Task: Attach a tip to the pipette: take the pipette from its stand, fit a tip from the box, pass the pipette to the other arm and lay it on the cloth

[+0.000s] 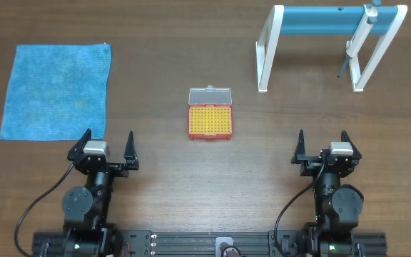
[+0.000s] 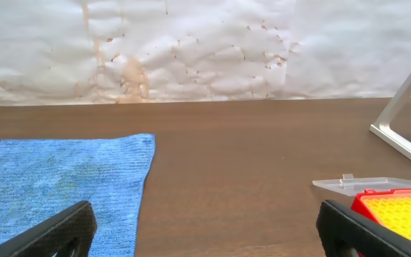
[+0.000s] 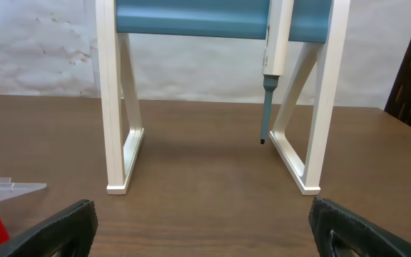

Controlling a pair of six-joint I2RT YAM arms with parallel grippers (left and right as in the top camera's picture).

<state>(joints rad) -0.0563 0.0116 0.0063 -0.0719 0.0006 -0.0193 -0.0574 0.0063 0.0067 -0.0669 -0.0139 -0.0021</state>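
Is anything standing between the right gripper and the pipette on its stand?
Nothing visible does. Only bare table lies between the right gripper and the pipette hanging from the stand; the tip box sits well off to the side, toward the middle.

The left arm [image 1: 90, 194] and the right arm [image 1: 336, 194] sit folded at the near edge, one on each side. The left gripper [image 1: 108, 135] and the right gripper [image 1: 322, 134] point toward the far side (fingers spread wide apart).

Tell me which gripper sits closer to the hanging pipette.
The right gripper: it faces the stand where the pipette hangs; the left gripper sits by the blue cloth.
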